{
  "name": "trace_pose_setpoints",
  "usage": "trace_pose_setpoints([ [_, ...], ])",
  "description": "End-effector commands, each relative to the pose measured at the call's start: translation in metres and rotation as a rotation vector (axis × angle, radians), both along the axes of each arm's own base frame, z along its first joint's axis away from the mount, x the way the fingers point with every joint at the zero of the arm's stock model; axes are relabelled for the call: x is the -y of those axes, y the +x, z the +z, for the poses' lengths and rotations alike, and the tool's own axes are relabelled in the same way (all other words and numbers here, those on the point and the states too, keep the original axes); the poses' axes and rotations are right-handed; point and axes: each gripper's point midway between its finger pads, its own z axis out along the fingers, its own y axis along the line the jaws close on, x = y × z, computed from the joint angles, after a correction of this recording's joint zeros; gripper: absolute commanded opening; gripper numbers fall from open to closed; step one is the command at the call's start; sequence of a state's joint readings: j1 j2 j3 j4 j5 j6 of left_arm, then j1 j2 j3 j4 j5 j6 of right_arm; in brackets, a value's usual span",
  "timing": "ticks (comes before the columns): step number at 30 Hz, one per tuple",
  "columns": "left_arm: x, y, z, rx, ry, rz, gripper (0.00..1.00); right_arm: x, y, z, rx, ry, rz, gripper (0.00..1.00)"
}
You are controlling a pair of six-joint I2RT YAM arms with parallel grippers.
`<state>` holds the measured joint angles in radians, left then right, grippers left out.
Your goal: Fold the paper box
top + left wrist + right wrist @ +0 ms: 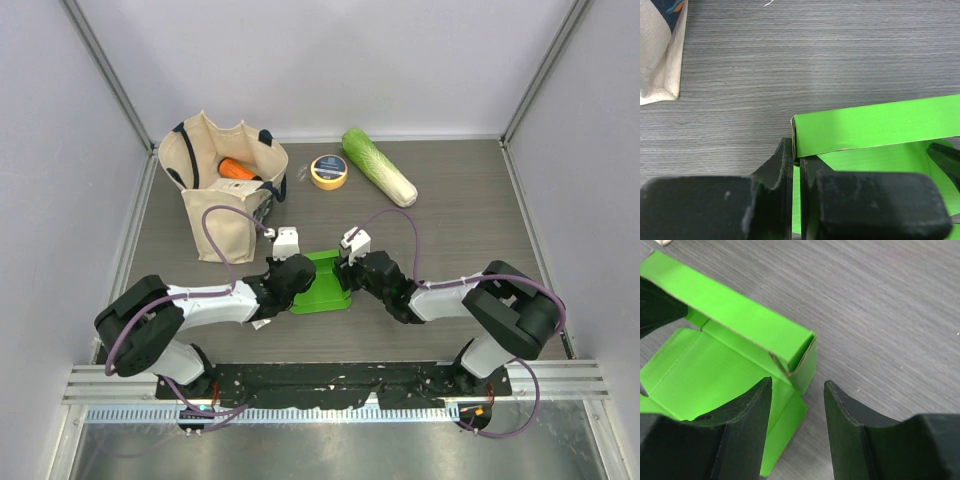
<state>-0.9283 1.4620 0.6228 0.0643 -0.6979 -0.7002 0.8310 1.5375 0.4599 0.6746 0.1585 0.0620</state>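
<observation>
The paper box is bright green card, partly folded, lying on the table between the two arms. Its far wall stands upright. My left gripper is shut on the box's left side wall, and a thin edge of card shows between the fingertips. My right gripper is open at the box's right end. One of its fingers is over the box floor and the other is over the bare table. The corner flap sits between them, and neither finger touches it.
A cream tote bag holding an orange item stands at the back left, and its corner shows in the left wrist view. A yellow tape roll and a long pale-green cabbage lie at the back. Walls enclose the table.
</observation>
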Motion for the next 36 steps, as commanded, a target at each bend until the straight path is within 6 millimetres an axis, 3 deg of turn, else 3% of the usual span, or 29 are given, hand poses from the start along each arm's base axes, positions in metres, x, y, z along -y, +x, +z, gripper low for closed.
trace_pose_setpoints([
  [1,0.004,0.001,0.012,0.029,-0.025,-0.013,0.00,-0.015,0.025,0.034,0.125,0.059,-0.010,0.50],
  [8,0.003,0.000,0.010,0.024,-0.019,-0.013,0.00,-0.015,0.035,0.030,0.139,0.049,-0.038,0.38],
  [11,0.004,0.000,0.010,0.024,-0.021,-0.015,0.00,-0.015,0.040,0.030,0.154,0.043,-0.059,0.27],
  [13,0.004,0.001,0.010,0.023,-0.022,-0.015,0.00,-0.017,0.043,0.031,0.163,0.067,-0.104,0.15],
  [14,0.005,0.001,0.010,0.024,-0.024,-0.012,0.00,-0.005,0.050,0.032,0.187,0.056,-0.211,0.08],
  [15,0.004,0.001,0.010,0.021,-0.020,-0.008,0.00,-0.011,0.042,0.028,0.202,0.042,-0.286,0.01],
  [16,0.003,0.001,0.010,0.021,-0.026,0.005,0.00,-0.005,0.043,0.031,0.235,0.023,-0.395,0.01],
  [17,0.004,0.002,0.011,0.021,-0.030,0.010,0.00,0.024,0.044,0.036,0.297,-0.034,-0.625,0.01],
  [18,0.003,0.001,0.009,0.016,-0.028,0.017,0.00,0.008,0.032,0.034,0.323,-0.045,-0.665,0.01],
  [20,0.004,0.002,0.008,0.009,-0.046,0.033,0.00,0.013,0.031,0.042,0.375,-0.021,-0.827,0.01],
  [21,0.006,0.001,0.009,0.007,-0.056,0.032,0.00,0.013,0.031,0.029,0.366,-0.042,-0.854,0.01],
  [25,0.009,0.000,0.007,-0.007,-0.074,0.027,0.00,0.006,0.032,0.033,0.330,0.051,-0.846,0.01],
  [27,0.009,-0.001,0.006,-0.010,-0.072,0.027,0.00,-0.005,0.033,0.033,0.303,0.095,-0.759,0.01],
  [28,0.008,0.000,0.005,-0.010,-0.069,0.029,0.00,-0.007,0.033,0.039,0.313,0.090,-0.703,0.01],
  [30,0.008,0.000,0.005,-0.008,-0.072,0.031,0.00,-0.015,0.024,0.030,0.285,0.079,-0.551,0.13],
  [31,0.009,0.001,0.006,-0.006,-0.071,0.029,0.00,-0.015,0.026,0.038,0.267,0.105,-0.521,0.30],
  [34,0.007,0.000,0.004,-0.007,-0.060,0.027,0.00,-0.018,0.014,0.020,0.149,0.078,-0.339,0.49],
  [35,0.007,-0.001,0.004,-0.007,-0.057,0.022,0.00,-0.012,0.008,0.026,0.123,0.104,-0.294,0.53],
  [36,0.006,0.000,0.004,-0.008,-0.054,0.023,0.00,-0.019,-0.006,0.015,0.049,0.090,-0.180,0.54],
])
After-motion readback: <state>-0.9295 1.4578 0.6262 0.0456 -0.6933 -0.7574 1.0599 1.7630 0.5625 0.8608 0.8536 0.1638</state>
